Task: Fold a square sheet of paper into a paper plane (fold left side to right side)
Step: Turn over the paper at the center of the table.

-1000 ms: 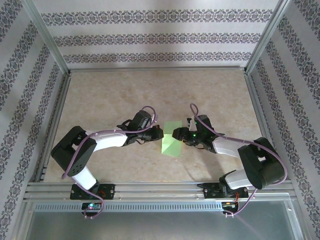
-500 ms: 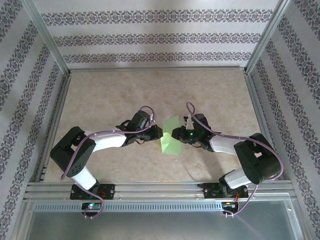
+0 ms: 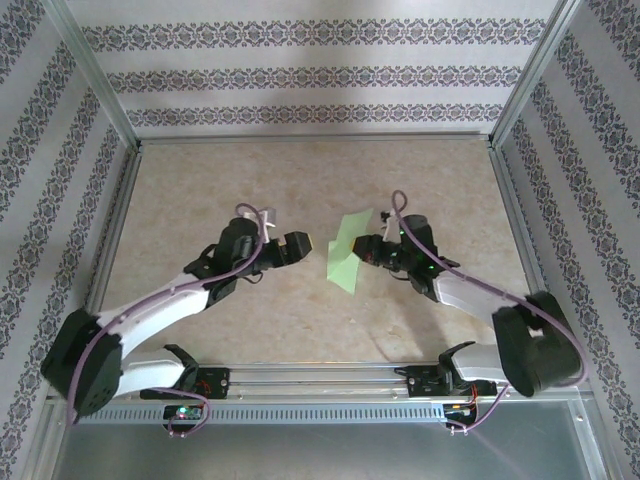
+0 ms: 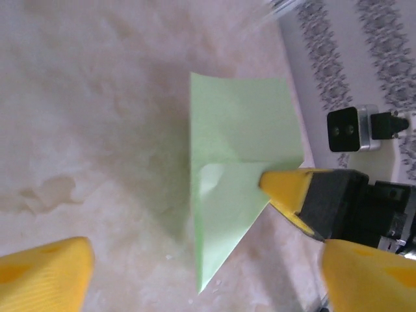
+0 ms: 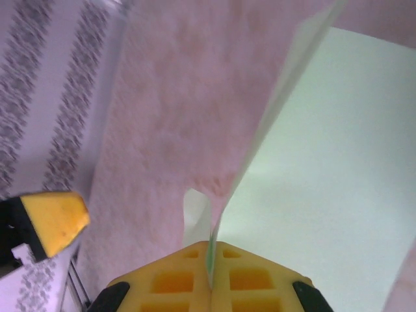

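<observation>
Beige marbled tabletop [image 3: 200, 190] inside striped, flowered walls [image 3: 300, 75] and aluminium rails [image 3: 320, 375]. Just handed over the square sheet of paper [image 3: 347, 258]: a second ago pinched at its left edge by the left gripper [image 3: 293, 244], with the right gripper [image 3: 364, 250] half parted beside it. Now clenched by the right jaws on the right edge, seen edge-on in the right wrist view, rising from between them. Left jaws released wide and drawn back, well clear, with the pale green fold straight ahead of them. Already creased into a pointed, partly triangular shape, raised and tilted off the surface; lower tip possibly touching, hard to tell. Probably a regrip ahead of the next left-to-right fold, with the dart form not yet reached.
</observation>
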Available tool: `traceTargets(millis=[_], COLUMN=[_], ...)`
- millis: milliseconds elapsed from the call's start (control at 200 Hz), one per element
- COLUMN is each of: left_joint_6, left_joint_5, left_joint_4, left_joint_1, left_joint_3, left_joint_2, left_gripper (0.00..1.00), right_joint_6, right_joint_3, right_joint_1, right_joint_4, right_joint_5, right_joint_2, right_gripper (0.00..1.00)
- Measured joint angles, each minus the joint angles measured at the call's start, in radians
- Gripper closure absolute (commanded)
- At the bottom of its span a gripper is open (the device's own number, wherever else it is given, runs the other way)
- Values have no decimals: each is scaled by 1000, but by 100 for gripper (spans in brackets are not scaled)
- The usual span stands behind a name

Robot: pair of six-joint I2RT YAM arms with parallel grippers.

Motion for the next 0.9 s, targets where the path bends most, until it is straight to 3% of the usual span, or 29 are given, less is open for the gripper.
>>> traceTargets(millis=[105,225,385,685,790,899], left_joint_6=[-37,-72,-134,-235,-257,-273], left_joint_5=[-3,38,134,249,270,277], left_joint_4=[87,185,334,563,606,624], left_joint_1=[21,31,31,-11,-22,-24], left_joint_3=[-49,-36,32,126,133,135], left_joint_2=[-101,-113,-19,191,211,212], left_gripper=[0,0,0,3,11,30], right_joint_6=[0,13,46,52,56,58], right_joint_3=[22,73,132,184,186,186], right_joint_1=[-49,-72,-61,50,56,56], right_joint_4=[8,35,110,154,161,162], right_joint_5=[-1,-14,-52,-68,-68,-64], right_joint_2=[-105,-184,-226,-211,-195,-188], right_gripper=[100,100,100,100,100,100])
